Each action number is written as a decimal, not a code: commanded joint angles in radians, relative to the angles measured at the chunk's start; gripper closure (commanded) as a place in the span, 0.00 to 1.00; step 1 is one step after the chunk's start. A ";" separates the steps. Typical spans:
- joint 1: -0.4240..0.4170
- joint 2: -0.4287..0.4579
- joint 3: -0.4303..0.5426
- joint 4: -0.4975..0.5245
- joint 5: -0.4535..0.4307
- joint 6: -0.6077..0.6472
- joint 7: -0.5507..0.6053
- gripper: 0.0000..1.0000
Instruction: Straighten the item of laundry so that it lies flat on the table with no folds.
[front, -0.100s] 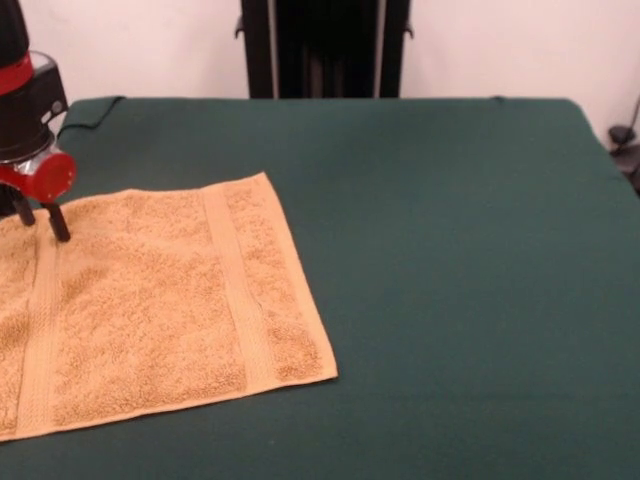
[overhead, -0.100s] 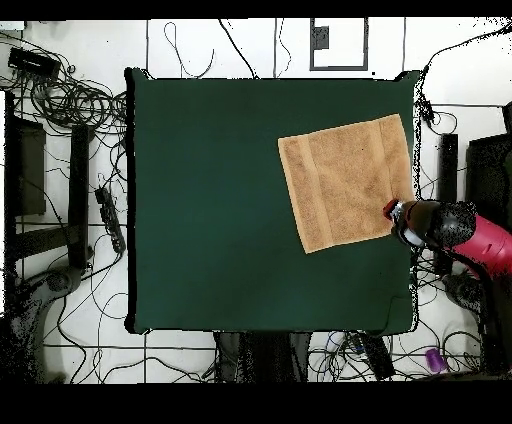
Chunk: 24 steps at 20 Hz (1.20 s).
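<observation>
Towel fills the front view's lower left, spread out on the green desk and looking flat already, its two woven bands running away from the camera and no fold showing in the part that is in frame (its left portion runs out of the picture). The tool stands at the towel's far edge, two dark fingers parted a little and empty, their tips at or just above the terry; whether they press on it I cannot tell. From the tool, nearly the whole cloth lies toward the camera and to the picture's right. In the overhead view the towel lies as a slightly turned square near one desk edge, and the tool sits at one corner, so the cloth stretches diagonally away from it toward the desk's middle. Judging from both views, little straightening seems left; any further pull would run outward from that corner.
</observation>
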 joint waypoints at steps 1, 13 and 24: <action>0.053 0.000 0.066 0.062 -0.044 -0.049 -0.062 0.00; 0.128 0.065 0.123 -0.099 0.022 0.036 -0.044 0.00; 0.221 0.047 0.072 -0.063 0.094 0.004 0.140 0.00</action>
